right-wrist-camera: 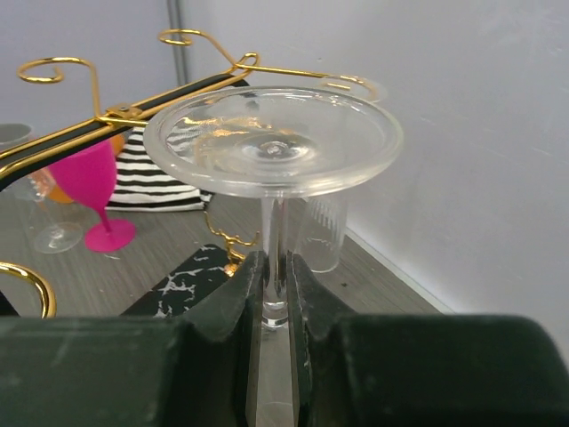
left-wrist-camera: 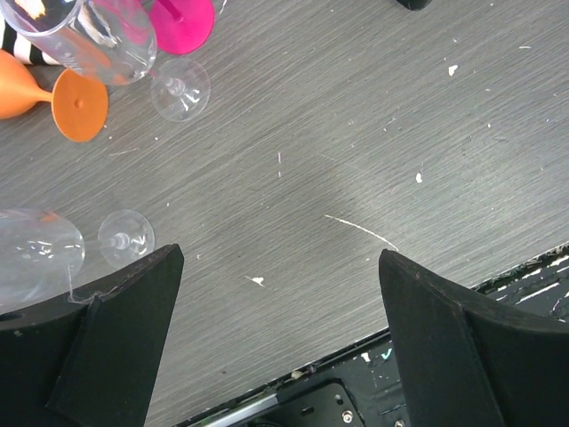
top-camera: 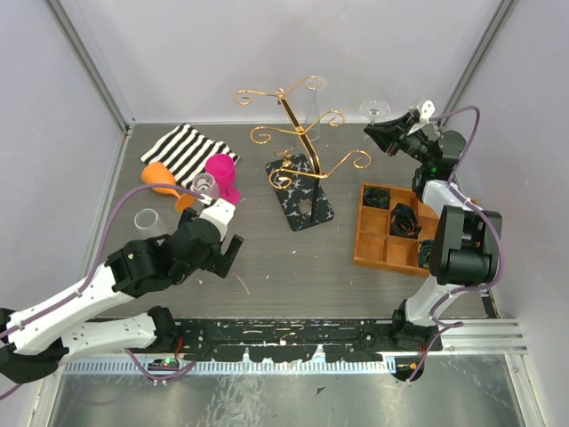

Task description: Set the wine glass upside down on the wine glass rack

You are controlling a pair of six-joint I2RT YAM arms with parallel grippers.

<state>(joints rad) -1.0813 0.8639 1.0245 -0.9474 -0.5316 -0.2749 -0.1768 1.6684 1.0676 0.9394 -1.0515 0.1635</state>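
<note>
Looking at your right hand (right-wrist-camera: 276, 271): it is clamped on the stem of the wine glass (right-wrist-camera: 273, 147). The two fingers (right-wrist-camera: 233, 302) press the stem from either side, just under the round foot.

Agreed. From above, your right hand (top-camera: 388, 135) sits up near the back right corner, with the foot of the glass pointing up. You cannot see the bowl; the fingers hide it.

Where does that put the glass against the wine glass rack (top-camera: 298, 133)?

To the right of it, near but apart. In your wrist view the rack's gold arms run behind and to the left of the foot. From above, no curled end reaches the glass. The rack stands on its black marbled base near the middle of the counter (top-camera: 267, 258).

And your left hand (top-camera: 227, 252)?

Spread wide and holding nothing. It hangs over bare counter at the left. In your left wrist view one finger (left-wrist-camera: 116, 338) is just beside a clear glass (left-wrist-camera: 36, 258) lying on its side. I cannot tell whether they touch.

The rest?

The pink glass (top-camera: 220, 169), the orange glass (top-camera: 160, 178) and the striped cloth (top-camera: 187, 147) lie at the left rear. The orange tray (top-camera: 387, 233) sits beside your right arm.
</note>
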